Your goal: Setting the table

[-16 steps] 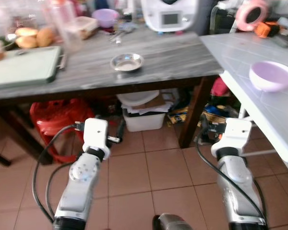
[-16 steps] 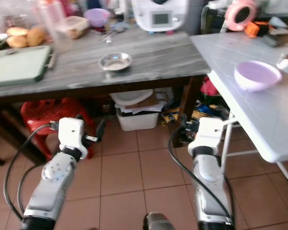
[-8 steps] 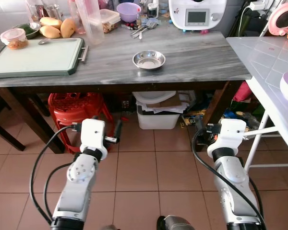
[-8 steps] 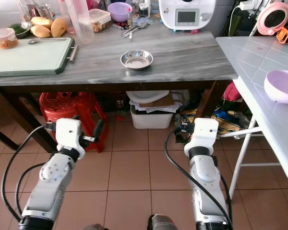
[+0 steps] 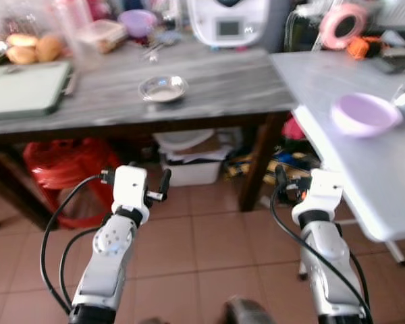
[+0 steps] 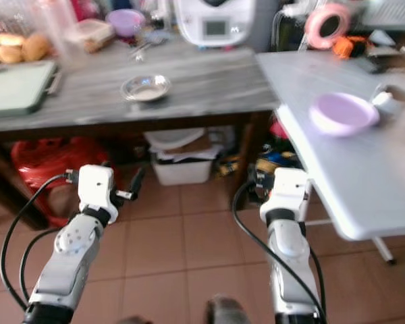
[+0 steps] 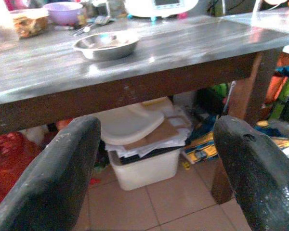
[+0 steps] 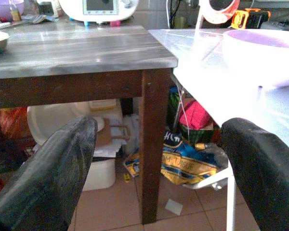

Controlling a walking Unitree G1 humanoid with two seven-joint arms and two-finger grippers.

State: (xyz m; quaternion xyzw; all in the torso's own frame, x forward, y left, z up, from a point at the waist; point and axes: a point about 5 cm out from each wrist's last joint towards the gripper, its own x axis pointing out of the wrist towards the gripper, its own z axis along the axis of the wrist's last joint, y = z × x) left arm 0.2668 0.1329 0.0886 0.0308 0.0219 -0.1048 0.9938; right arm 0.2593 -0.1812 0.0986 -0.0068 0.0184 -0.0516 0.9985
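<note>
I see a small steel bowl (image 5: 163, 88) sitting upright and empty near the middle of the grey marble-topped table (image 5: 209, 81). A lilac bowl (image 5: 365, 114) stands upright on the white table just beside it, to my right.

Both eye views are smeared by motion blur — edges of the grey table (image 5: 209, 81) and the pink bowl (image 5: 366, 113) run soft, and the far clutter melts together. Daylight is even and fairly bright; the white table (image 6: 364, 169) glares pale. Under the grey table lies deep shadow. The wrist views are sharper at mid-range, with the near black fingers (image 7: 48, 183) out of focus.
</note>
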